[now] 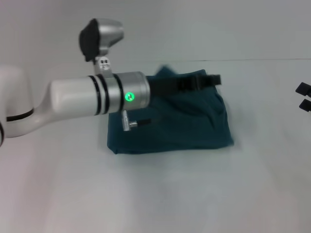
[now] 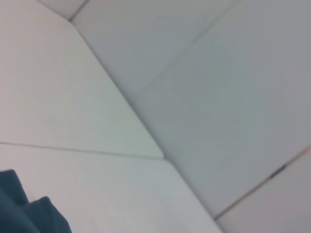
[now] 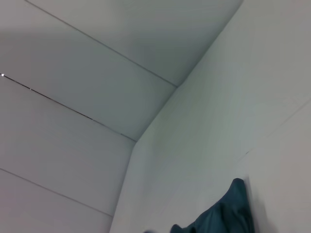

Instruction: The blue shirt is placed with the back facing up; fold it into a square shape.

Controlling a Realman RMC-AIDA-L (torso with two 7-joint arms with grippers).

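Head view: I've got the blue shirt (image 1: 180, 124) lying on the white table (image 1: 160, 194), roughly mid-table, a bit toward the far side. It's already folded into a compact, roughly rectangular bundle w/ plain fabric on top; no lettering visible from my angle. Edges are uneven, esp. the middle of the far edge, which pokes up a little.

My left arm (image 1: 97, 94) reaches across from the left side of the pic, white and silver w/ a green light on the wrist ring. The left gripper (image 1: 211, 80) is out over the far edge of the shirt, near its far-right corner. It looks dark and slim there, but I can't tell if the fingers are apart or pinched together, or whether they're touching cloth.

Right gripper (image 1: 303, 97) sits at the far right edge of the pic, well apart from the shirt; two dark finger tips show w/ a gap between them, so I read it as spread apart, holding nothing.

Left wrist cam: mostly table and wall, w/ just a corner of the shirt (image 2: 24, 213) visible. Right wrist cam: same story, a bunched bit of the shirt (image 3: 223, 213) against the white surface.
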